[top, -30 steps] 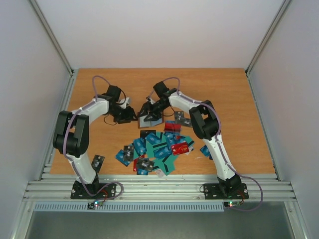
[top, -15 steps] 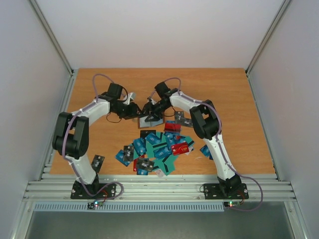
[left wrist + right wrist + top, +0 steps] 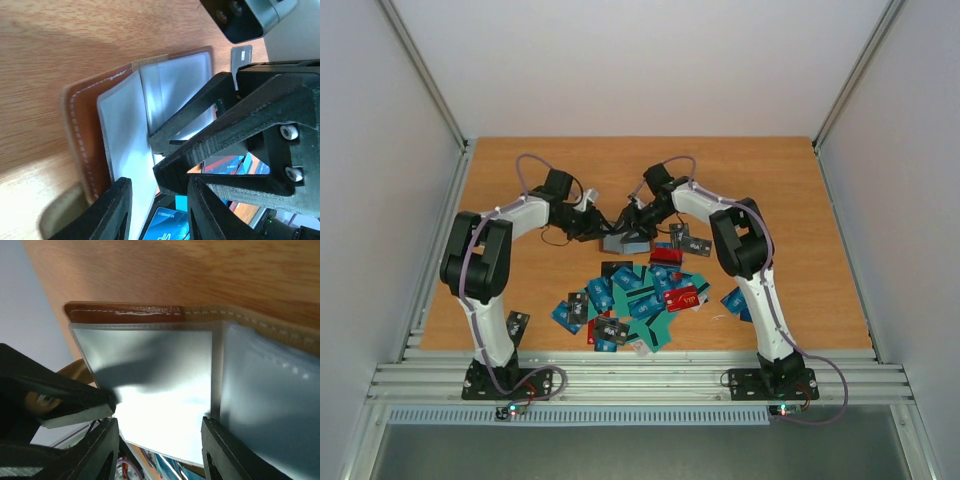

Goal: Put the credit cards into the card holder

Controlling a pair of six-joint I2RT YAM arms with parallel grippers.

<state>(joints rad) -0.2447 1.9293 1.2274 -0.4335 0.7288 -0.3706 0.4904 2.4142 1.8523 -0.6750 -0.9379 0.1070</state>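
The card holder (image 3: 625, 241) lies open behind the pile of credit cards (image 3: 640, 295), brown leather outside, grey-clear sleeves inside. My left gripper (image 3: 601, 223) is at its left edge and my right gripper (image 3: 626, 222) is over it; they nearly meet. In the left wrist view the holder's brown edge (image 3: 82, 125) and sleeves show, the left gripper (image 3: 159, 212) is open over a sleeve and a blue card (image 3: 170, 222), and the right gripper's black body (image 3: 240, 135) fills the right side. In the right wrist view the right gripper (image 3: 159, 452) is open over a sleeve of the holder (image 3: 125, 312).
A black card (image 3: 517, 322) lies by the left arm's base. A blue card (image 3: 735, 300) lies by the right arm. Two dark cards (image 3: 685, 238) lie right of the holder. Metal frame posts and white walls bound the wooden table (image 3: 800, 220).
My left gripper has moved right, up to the card holder's left edge. My right gripper has shifted slightly right over the holder. The card pile has not moved.
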